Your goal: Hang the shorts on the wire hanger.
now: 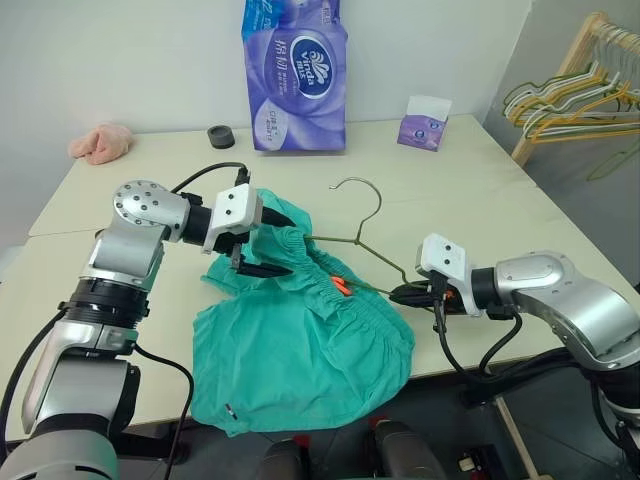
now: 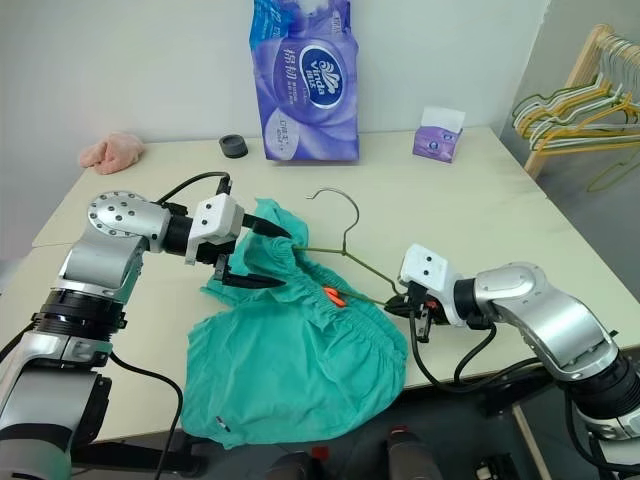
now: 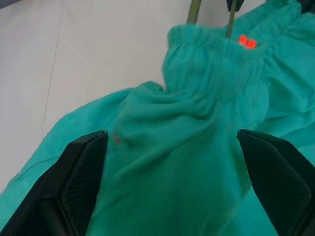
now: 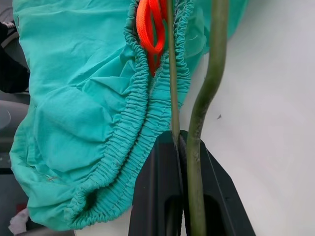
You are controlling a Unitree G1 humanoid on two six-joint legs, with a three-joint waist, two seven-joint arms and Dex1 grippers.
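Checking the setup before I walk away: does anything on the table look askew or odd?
The shorts lie bunched, one side hanging over the table's front edge. The wire hanger runs into their waistband, its end clamped in the right pincer. The left pincer hovers open over the shorts.

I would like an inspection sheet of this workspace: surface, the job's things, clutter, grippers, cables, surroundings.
Surface: pale table, two tops joined by a seam.
Job's things: teal shorts lie crumpled at the front edge; wire hanger runs into the waistband, hook up and free.
Clutter: tissue roll pack, tissue box, black round cap, pink cloth, all at the back.
Grippers: left gripper open over the shorts; right gripper shut on the hanger's corner.
Cables: black cables loop from both wrists.
Surroundings: wooden rack with hangers at right, white wall behind.
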